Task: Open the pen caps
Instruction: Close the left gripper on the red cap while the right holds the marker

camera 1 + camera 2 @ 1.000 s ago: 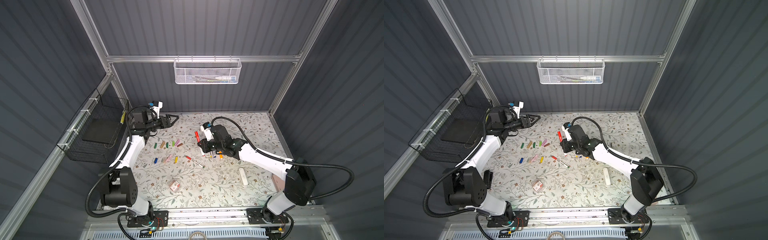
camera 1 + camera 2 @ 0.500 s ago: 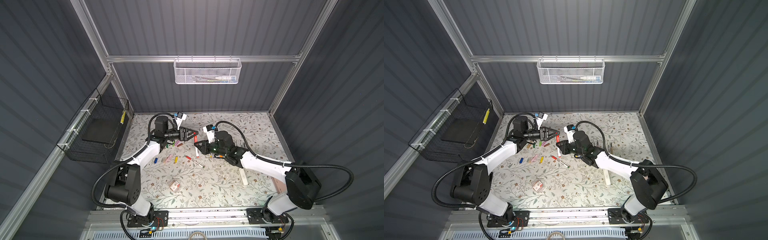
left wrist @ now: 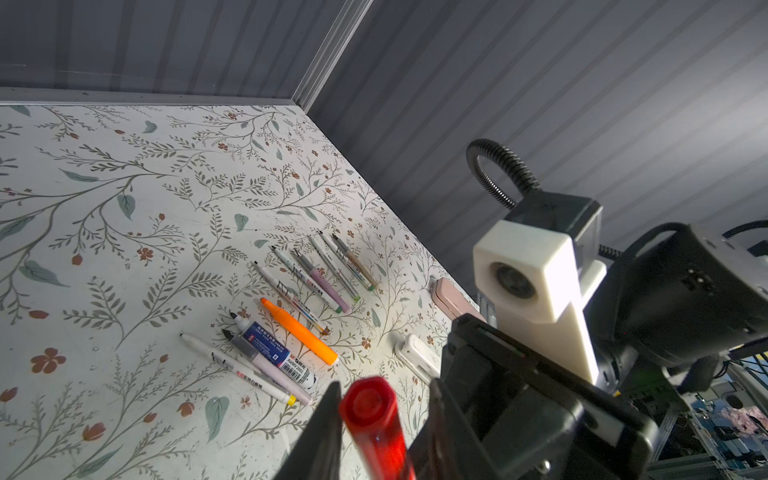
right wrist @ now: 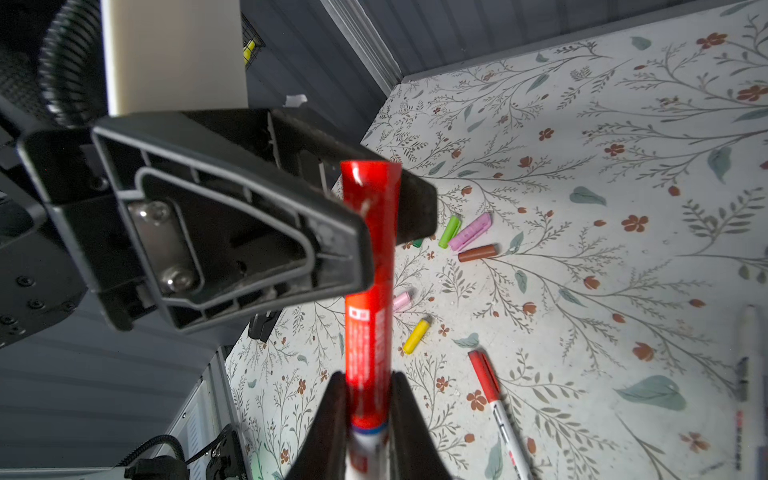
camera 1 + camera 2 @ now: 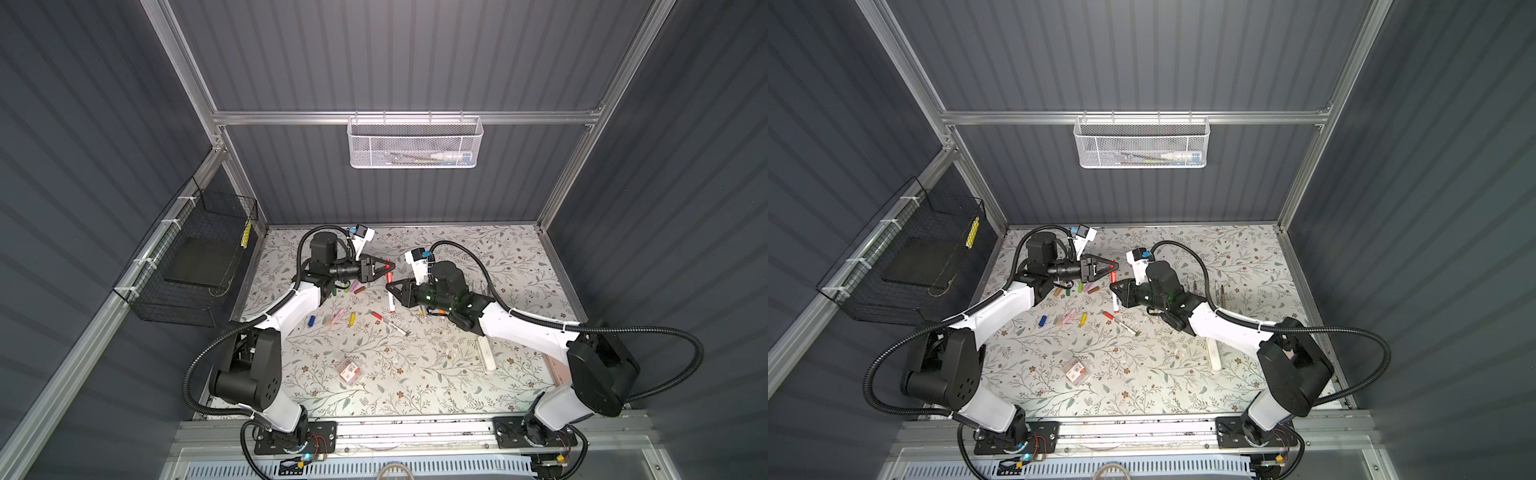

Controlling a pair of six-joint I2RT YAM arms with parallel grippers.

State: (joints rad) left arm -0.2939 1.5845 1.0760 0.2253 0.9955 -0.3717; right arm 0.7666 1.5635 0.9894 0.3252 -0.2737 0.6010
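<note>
The left gripper (image 5: pixel 385 268) is swung in, narrowed around the red cap (image 3: pixel 368 405), contact unclear; the marker (image 4: pixel 365 332) is pinched by the right gripper (image 4: pixel 368 380).

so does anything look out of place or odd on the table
Nothing spilled or damaged. One thin red-capped pen lies alone, still capped, between the loose caps and the uncapped pens. The red marker is held up in the right gripper.

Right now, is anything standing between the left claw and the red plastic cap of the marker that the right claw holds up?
Nothing visible. The left claw has its two black fingers on either side of the red plastic cap, with a gap showing on one side. The right claw grips the marker's barrel.
</note>
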